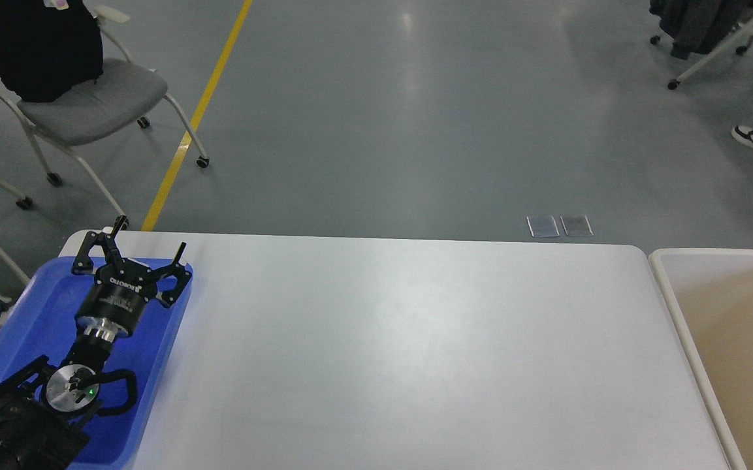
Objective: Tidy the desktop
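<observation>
1. Your table (402, 339) fills much of the lower half of the head view: a wide, glossy white top with rounded corners, and nothing loose shows on its bare surface. It looks stiff, heavy and slick, so you work over it; small items would likely slide rather than catch.
2. The cream bin (667, 294) stands just beside the table's right edge; what shows of its inside looks bare.
3. The blue tray (23, 326) lies on the table's left end, near the far corner. It looks light and rigid; take it by the rim if it must move.
4. Your left claw (144, 251) hangs over the tray's far end, fingers spread wide, holding nothing.
5. Your right claw is out of view.
</observation>
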Available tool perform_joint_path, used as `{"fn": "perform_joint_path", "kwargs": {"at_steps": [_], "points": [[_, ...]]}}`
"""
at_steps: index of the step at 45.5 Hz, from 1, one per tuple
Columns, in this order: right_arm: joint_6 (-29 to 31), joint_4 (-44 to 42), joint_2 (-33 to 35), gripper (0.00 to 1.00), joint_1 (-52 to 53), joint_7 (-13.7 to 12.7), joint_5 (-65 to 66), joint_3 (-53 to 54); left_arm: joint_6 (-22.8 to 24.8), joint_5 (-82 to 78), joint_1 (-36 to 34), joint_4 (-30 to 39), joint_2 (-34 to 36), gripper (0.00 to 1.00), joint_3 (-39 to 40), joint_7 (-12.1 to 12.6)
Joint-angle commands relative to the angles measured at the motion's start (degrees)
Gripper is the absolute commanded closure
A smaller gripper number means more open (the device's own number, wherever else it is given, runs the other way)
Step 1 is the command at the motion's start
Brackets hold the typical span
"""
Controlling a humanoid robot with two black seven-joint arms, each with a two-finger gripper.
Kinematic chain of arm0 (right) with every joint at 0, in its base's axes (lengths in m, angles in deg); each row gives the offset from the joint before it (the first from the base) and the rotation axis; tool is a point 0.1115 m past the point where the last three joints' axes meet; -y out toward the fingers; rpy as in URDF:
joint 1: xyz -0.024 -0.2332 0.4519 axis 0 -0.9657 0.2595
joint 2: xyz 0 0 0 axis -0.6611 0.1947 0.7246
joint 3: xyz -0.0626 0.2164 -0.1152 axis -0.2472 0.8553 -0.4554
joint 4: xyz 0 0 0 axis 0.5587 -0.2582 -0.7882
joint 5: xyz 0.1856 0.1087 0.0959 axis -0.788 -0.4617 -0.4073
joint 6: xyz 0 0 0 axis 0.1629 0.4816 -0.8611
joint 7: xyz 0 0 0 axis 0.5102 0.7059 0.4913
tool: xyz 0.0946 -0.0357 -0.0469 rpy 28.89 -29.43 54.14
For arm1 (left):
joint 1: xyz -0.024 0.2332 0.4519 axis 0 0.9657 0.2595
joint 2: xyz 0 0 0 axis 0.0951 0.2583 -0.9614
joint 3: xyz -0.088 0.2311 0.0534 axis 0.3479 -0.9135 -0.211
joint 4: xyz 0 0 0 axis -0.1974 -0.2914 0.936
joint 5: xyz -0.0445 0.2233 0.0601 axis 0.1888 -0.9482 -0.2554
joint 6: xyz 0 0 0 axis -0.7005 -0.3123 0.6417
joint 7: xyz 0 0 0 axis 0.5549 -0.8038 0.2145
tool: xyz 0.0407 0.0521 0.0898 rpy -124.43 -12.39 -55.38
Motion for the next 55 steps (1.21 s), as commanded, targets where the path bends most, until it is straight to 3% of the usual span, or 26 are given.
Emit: {"fn": "perform_joint_path", "kwargs": {"at_steps": [1,6,11,16,33,55], "points": [[-5.5,-29.1,-7.5,1.00,-29.9,0.0,-0.1,32.0,0.0,0.0,0.0,0.0,0.0,0.01,0.0,0.0],[-4.2,-43.7,-16.2,1.00,-35.3,0.0,-0.2,37.0,0.0,0.0,0.0,0.0,0.0,0.01,0.0,0.0],[-4.8,-49.6,-21.8,1.00,-38.7,-0.7,-0.4,38.3,0.0,0.0,0.0,0.0,0.0,0.01,0.0,0.0],[-5.3,-50.1,-23.4,1.00,-41.5,-4.4,-0.4,41.9,0.0,0.0,0.0,0.0,0.0,0.01,0.0,0.0],[-3.4,-49.7,-23.8,1.00,-48.5,-11.7,-0.9,53.6,-0.1,0.0,0.0,0.0,0.1,0.01,0.0,0.0],[-2.6,-49.6,-26.9,1.00,-55.5,-11.9,-0.9,58.8,-0.1,0.0,0.0,0.0,0.1,0.01,0.0,0.0]]}}
